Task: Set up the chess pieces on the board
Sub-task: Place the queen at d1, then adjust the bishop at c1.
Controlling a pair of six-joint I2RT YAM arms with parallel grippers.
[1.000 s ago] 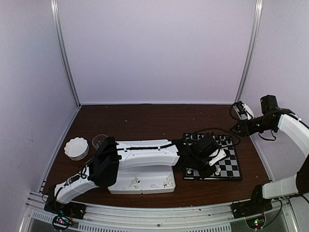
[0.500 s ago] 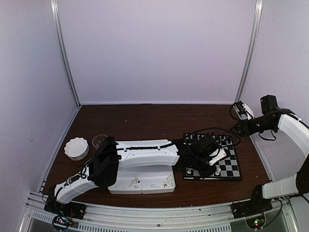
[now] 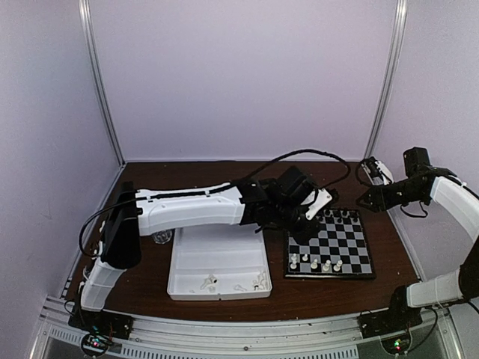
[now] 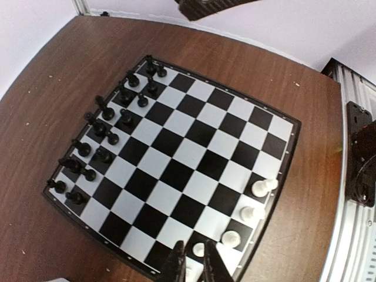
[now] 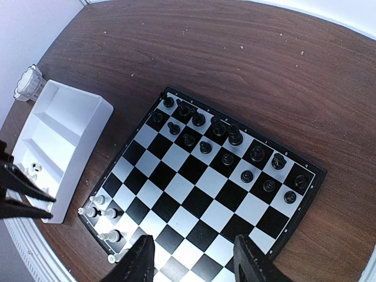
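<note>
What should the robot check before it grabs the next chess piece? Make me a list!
1. Is the left gripper empty: cannot tell. Its fingers sit close together and the gap is too narrow to see into.
2. Is the right gripper out of the way: ok. It is open, holds nothing and hangs beyond the board's far right corner.
3. Are there spare white pieces to fetch: ok. A few lie in the tray's near compartment.
4. Are the black pieces placed: ok. They fill the two far rows.
5. Is there room for white: ok. Only a few placed white pieces stand along the near edge.
</note>
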